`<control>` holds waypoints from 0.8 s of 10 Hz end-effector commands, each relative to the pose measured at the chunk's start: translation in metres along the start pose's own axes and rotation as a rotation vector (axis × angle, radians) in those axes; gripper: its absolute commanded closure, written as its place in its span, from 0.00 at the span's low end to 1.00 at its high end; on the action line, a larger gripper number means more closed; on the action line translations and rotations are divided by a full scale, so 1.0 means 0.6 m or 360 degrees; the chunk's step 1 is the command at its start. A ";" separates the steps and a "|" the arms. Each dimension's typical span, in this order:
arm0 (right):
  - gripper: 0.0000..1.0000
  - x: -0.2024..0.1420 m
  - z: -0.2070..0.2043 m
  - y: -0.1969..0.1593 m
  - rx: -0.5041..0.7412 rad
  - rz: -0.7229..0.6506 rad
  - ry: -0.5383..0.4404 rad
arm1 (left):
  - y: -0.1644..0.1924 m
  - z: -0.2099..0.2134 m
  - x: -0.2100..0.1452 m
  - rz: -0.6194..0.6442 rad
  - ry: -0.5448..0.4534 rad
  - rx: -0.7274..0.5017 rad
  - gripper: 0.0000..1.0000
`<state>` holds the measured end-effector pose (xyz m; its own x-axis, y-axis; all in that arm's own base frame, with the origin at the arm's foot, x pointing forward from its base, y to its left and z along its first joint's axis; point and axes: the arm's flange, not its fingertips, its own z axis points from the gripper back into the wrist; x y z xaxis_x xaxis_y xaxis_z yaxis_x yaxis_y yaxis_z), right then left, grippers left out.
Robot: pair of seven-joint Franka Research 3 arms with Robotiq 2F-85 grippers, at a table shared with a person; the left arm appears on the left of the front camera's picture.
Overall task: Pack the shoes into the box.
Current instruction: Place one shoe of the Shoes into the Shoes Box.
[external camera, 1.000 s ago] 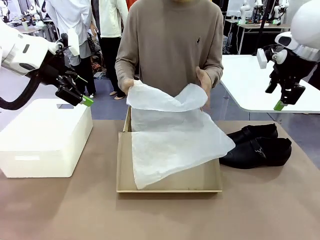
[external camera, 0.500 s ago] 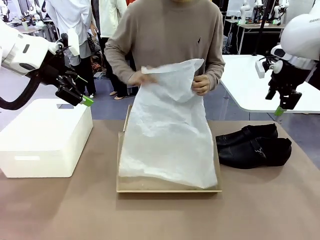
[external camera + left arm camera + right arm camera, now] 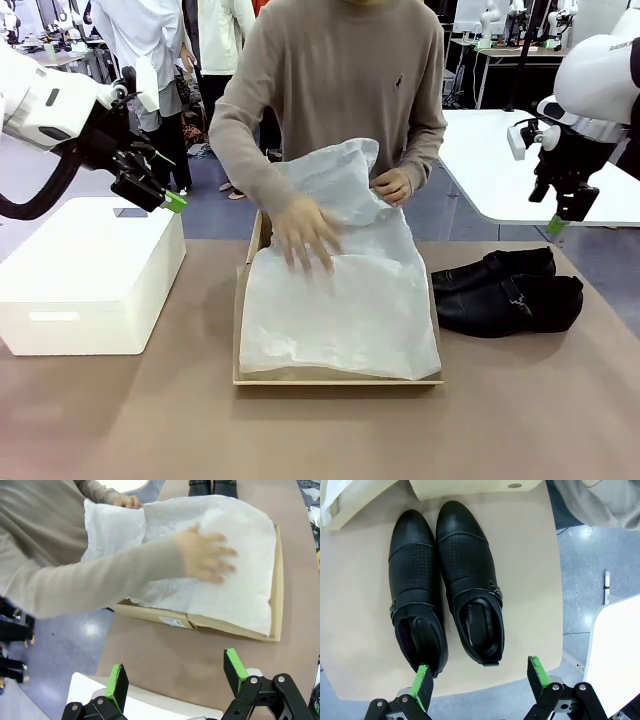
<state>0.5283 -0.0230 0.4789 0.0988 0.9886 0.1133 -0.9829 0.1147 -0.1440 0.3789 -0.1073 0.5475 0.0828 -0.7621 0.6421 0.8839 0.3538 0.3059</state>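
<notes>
Bearing an unreadable white sticker (image 3: 172, 621), the box (image 3: 225, 627) holds tissue (image 3: 245, 595).

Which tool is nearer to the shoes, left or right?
Right. The right tool hangs above the shoes; the left tool hangs over the white bin, across the box.

Box (image 3: 330, 381) in middle of surface (image 3: 320, 435). Paper (image 3: 350, 310) lies in box, far end raised. Shoes (image 3: 510, 290) on surface just right of box, side by side, toes toward box. Bin (image 3: 90, 280) left of box, apart. Person behind box, one hand (image 3: 303, 235) on paper. Left pincer (image 3: 175, 672) above bin, right pincer (image 3: 480, 672) above shoes.
</notes>
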 end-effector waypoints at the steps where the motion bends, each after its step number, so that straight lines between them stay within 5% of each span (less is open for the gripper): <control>1: 0.00 -0.002 0.004 0.005 -0.0005 0.0000 -0.0011 | 0.004 -0.002 -0.004 -0.0015 -0.0027 -0.0020 0.00; 8: 0.00 -0.021 -0.066 -0.045 -0.0002 -0.0077 -0.0110 | 0.004 -0.002 -0.004 -0.0015 -0.0027 -0.0020 0.00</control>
<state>0.5460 -0.0305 0.4438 0.1527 0.9762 0.1542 -0.9781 0.1715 -0.1176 0.3789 -0.1073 0.5476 0.0827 -0.7621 0.6422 0.8839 0.3538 0.3060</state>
